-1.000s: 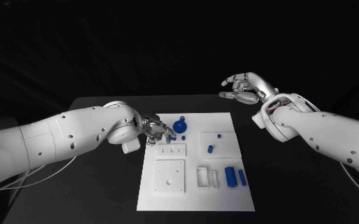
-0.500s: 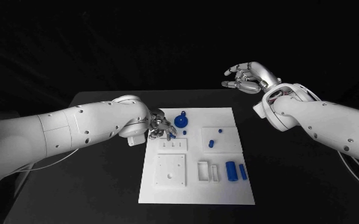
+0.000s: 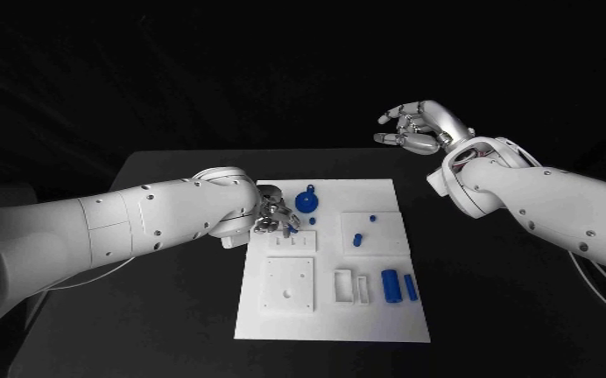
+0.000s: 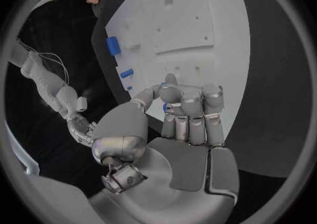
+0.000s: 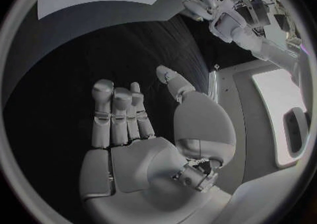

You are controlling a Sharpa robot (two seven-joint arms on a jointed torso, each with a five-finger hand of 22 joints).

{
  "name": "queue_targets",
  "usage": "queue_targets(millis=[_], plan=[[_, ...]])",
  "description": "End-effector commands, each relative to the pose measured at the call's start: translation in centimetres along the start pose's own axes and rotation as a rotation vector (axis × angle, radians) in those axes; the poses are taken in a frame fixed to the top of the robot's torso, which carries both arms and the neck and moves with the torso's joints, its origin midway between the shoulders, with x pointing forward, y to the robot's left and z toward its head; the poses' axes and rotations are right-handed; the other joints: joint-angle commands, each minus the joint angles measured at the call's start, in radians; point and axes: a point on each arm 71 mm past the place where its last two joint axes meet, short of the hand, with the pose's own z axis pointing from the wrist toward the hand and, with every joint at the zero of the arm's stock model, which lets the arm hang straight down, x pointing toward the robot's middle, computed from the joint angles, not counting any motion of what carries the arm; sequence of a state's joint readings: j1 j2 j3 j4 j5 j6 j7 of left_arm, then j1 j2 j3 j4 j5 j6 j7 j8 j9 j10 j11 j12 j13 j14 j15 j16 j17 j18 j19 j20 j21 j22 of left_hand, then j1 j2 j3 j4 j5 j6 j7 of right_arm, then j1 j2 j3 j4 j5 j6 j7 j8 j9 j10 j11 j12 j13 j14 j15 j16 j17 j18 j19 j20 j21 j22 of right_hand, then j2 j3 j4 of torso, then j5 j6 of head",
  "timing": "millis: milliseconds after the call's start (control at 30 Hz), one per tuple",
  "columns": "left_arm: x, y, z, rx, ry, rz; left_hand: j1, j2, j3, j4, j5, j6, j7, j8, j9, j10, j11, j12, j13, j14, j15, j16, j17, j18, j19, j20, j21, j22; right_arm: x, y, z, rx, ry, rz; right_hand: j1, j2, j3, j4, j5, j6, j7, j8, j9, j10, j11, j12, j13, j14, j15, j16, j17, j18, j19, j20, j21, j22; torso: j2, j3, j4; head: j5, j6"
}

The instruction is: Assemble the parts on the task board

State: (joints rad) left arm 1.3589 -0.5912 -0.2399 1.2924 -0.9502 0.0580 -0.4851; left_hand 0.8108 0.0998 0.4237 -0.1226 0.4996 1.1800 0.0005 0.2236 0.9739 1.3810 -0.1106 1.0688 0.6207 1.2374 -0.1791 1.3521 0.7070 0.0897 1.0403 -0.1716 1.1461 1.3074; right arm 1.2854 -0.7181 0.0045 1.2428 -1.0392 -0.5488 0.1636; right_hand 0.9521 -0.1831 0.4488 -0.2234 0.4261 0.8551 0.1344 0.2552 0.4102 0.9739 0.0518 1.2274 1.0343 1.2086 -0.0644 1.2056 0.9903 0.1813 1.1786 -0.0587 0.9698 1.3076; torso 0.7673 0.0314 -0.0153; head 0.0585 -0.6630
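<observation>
The white task board lies in the middle of the black table. My left hand hovers low over the board's far left corner and pinches a small blue peg between thumb and fingers; a sliver of that peg shows in the left wrist view. The peg hangs just above a small raised block with holes. A round blue knobbed part lies just beyond the fingers. My right hand is raised off the board's far right, fingers apart and holding nothing.
Two blue cylinders lie side by side at the board's near right, beside white slots. Small blue pieces stand in a raised square at mid right. A white square plate sits near left. Black table surrounds the board.
My left hand has edged a little closer over the small block, still holding the peg. The right hand has hardly moved. The camera shifted slightly.
</observation>
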Motion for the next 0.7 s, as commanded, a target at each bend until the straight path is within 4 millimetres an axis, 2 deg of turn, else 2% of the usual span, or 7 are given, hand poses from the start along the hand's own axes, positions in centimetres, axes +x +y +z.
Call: queue_targets(millis=[33,700], plan=[[0.3,-0.3,0.2,0.01,-0.051,0.034,-0.005,0.003,0.168,-0.166,0.097,0.009,0.001,-0.005,-0.002,0.006,0.0,-0.003,-0.001,0.033,-0.03,0.007,-0.001,0.01,0.007,-0.094,0.005,0.003,0.0,0.2,0.1,-0.015,-0.001,0.0,0.01,0.0,-0.002,0.006,0.006,-0.024,0.029,0.004,0.001,-0.002,-0.002,0.007,-0.001,0.002,0.005,0.0,-0.001,0.081,0.004,-0.001,-0.006,0.01,0.0,0.0,-0.0005,0.001,-0.003],[1.9,0.2,0.7,0.01,-0.053,0.051,-0.004,0.001,0.17,-0.166,0.105,0.015,-0.001,-0.007,-0.006,0.008,-0.003,-0.003,0.0,0.038,-0.033,0.008,-0.002,0.012,0.012,-0.096,0.008,0.003,0.2,0.4,0.1,-0.019,0.004,0.003,0.01,0.001,-0.002,0.008,0.007,-0.023,0.029,0.006,0.002,-0.001,-0.002,0.008,-0.002,0.002,0.004,0.001,-0.001,0.081,0.006,-0.001,-0.005,0.01,-0.001,-0.0009,0.0,-0.001,-0.008]])
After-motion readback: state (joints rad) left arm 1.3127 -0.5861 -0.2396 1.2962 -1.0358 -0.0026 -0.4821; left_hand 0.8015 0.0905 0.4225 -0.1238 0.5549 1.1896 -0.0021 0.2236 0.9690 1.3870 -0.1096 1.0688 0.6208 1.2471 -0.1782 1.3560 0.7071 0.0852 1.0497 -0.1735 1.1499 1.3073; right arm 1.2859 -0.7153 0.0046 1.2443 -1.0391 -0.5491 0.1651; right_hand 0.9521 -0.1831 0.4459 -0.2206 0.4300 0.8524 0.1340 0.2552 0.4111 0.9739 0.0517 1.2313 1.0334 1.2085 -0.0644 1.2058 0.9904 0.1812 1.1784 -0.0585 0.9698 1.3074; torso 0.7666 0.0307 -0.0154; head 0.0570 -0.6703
